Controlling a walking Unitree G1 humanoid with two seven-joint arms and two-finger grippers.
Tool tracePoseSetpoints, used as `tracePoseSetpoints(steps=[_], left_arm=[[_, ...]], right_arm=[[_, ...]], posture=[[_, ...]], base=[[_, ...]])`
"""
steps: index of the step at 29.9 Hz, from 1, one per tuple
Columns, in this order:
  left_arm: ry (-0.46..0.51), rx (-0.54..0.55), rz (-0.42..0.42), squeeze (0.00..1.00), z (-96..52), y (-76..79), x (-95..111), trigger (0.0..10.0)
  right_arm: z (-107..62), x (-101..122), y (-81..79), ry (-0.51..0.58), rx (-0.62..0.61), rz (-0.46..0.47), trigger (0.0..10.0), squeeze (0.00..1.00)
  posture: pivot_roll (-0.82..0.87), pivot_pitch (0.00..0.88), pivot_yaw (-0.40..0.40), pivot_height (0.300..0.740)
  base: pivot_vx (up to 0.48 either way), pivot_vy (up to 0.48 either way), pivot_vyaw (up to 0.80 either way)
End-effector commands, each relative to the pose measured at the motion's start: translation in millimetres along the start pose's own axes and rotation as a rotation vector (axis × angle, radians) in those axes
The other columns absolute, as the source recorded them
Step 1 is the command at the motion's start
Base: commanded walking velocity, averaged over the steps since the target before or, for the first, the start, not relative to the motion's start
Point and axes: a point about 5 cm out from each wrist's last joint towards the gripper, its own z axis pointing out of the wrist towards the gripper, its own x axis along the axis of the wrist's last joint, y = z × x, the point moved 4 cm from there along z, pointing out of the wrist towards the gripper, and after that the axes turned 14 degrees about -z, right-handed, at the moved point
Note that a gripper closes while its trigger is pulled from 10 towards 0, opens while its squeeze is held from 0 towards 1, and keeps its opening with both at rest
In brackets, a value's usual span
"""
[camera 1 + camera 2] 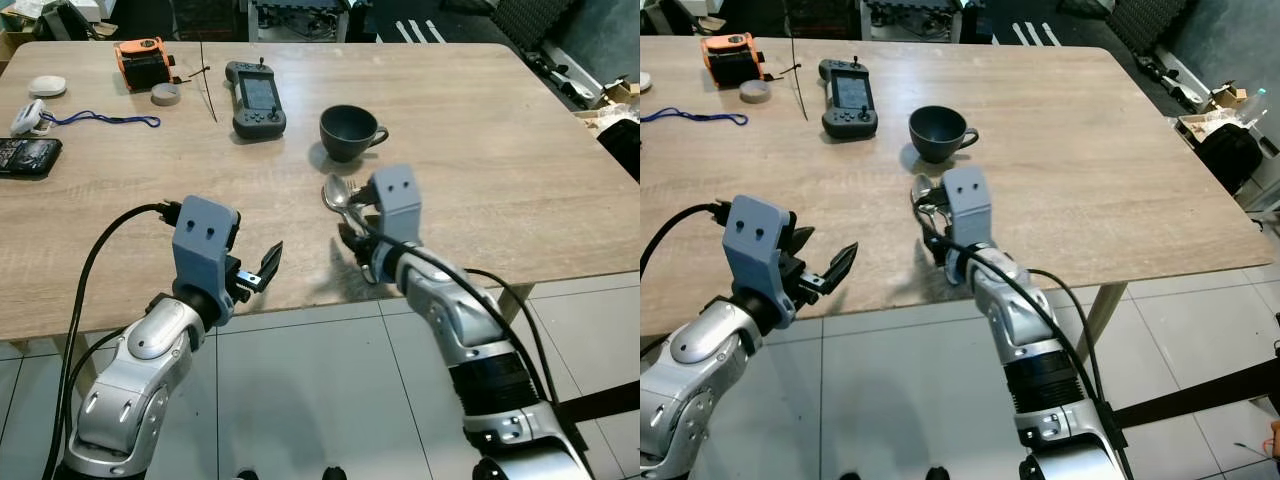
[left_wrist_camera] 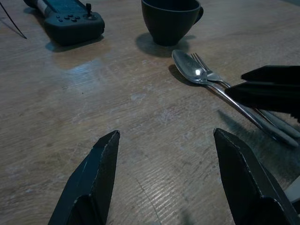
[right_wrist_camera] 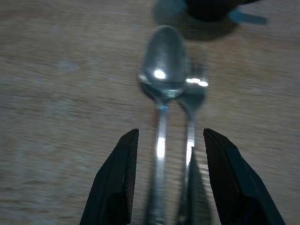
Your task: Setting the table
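1. Right hand (image 3: 166,183) sits low over the near edge of the wooden counter (image 1: 500,170), fingers parted narrowly, one on each outer side of the spoon (image 3: 161,70) and fork (image 3: 193,93) handles. Cannot tell from the blur if the pads touch metal.
2. Spoon and fork lie side by side on the counter, touching or nearly so, bowl and tines pointing to 12 o'clock at the dark cup (image 1: 347,131).
3. Cup stands upright just beyond the utensil heads, handle at 3 o'clock.
4. Left hand (image 1: 255,272) hovers at the counter's near edge, at 9 o'clock of the right hand, fingers spread wide, holding nothing.
5. Handheld controller (image 1: 255,97) lies at 9 o'clock of the cup, well apart from it.
6. Far left part of the counter: orange device (image 1: 141,62), tape roll (image 1: 165,94) just beside it, blue cord (image 1: 100,119), dark phone-like slab (image 1: 27,156) at the left edge.
7. Grey tiled floor (image 1: 320,400) below the near edge.
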Motion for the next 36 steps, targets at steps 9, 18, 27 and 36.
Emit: tracePoseSetpoints(steps=[9,18,27,36], left_arm=[[-0.029,-0.004,-0.008,0.0,-1.4,-0.5,-8.5,10.0],[-0.025,-0.007,-0.006,0.0,-0.4,0.2,-7.0,10.0],[-0.025,-0.017,-0.013,0.0,2.4,3.3,-7.5,10.0],[-0.021,-0.009,-0.007,0.0,0.7,0.5,-4.6,10.0]], right_arm=[[-27.4,-39.1,31.1,-0.1,-0.05,0.011,10.0,0.0],[-23.6,-32.6,21.1,-0.073,-0.028,0.053,10.0,0.0],[-0.2,-12.1,29.9,0.003,-0.083,0.0,10.0,0.0],[9.5,-25.6,24.4,-0.044,-0.082,-0.032,10.0,0.0]], posture=[[0.06,0.307,0.003,0.74],[0.07,0.311,0.005,0.74],[0.07,0.311,0.014,0.74],[0.09,0.322,0.013,0.74]], base=[[0.0,0.0,0.0],[0.0,0.0,0.0],[0.0,0.0,0.0],[0.0,0.0,0.0]])
